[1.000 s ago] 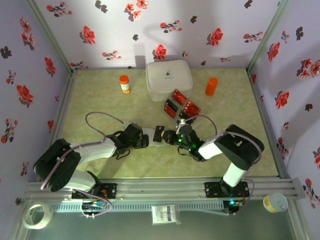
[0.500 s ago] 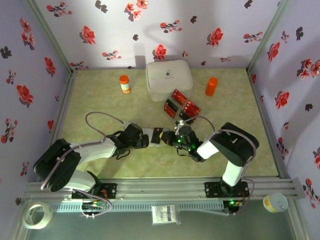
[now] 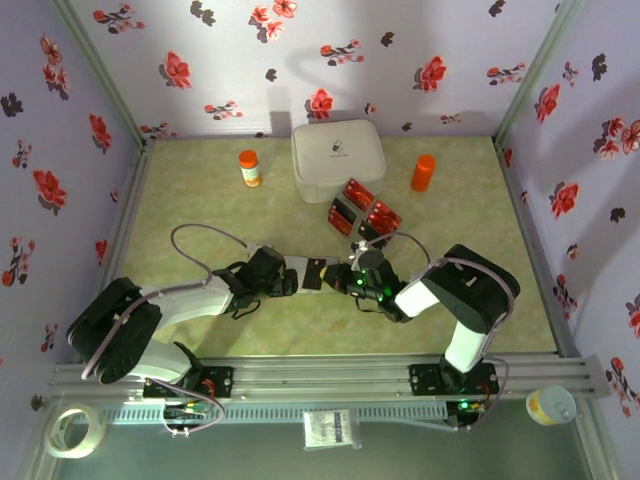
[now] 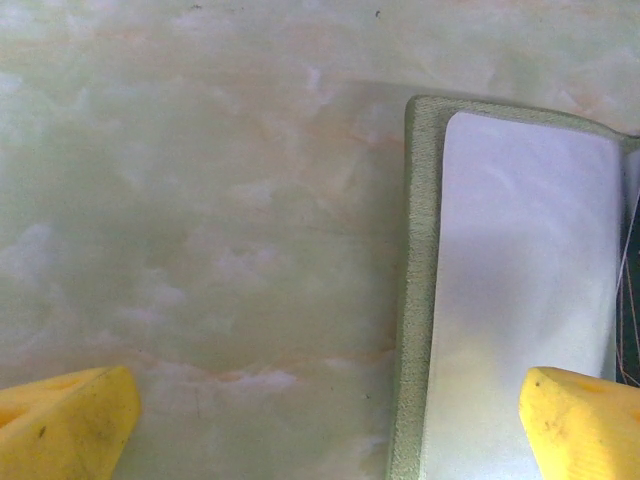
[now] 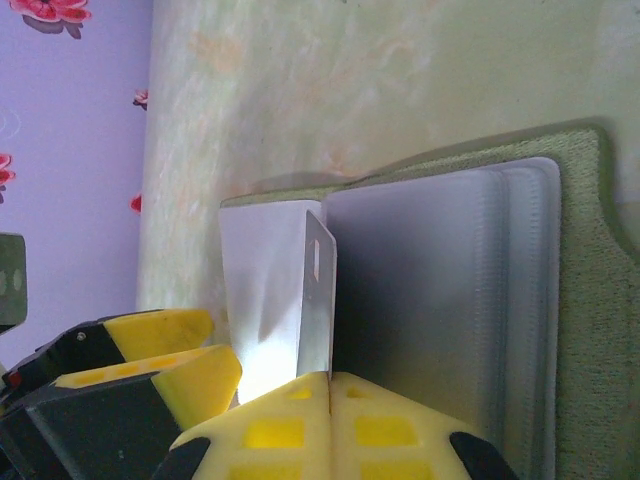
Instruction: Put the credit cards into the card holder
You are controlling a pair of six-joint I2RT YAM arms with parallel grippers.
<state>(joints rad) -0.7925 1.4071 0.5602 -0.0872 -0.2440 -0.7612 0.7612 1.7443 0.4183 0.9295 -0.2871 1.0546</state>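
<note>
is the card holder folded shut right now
No, the card holder lies open on the table, its pale inner sleeves facing up in the right wrist view.

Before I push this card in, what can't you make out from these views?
Right wrist: card in the shut right pincer is seen at a slant; its face and whether its tip is in a sleeve are unclear.
Left wrist: card holder cut off at the frame's right and bottom edges.
Top: loose credit cards overlap, too small to count.
</note>
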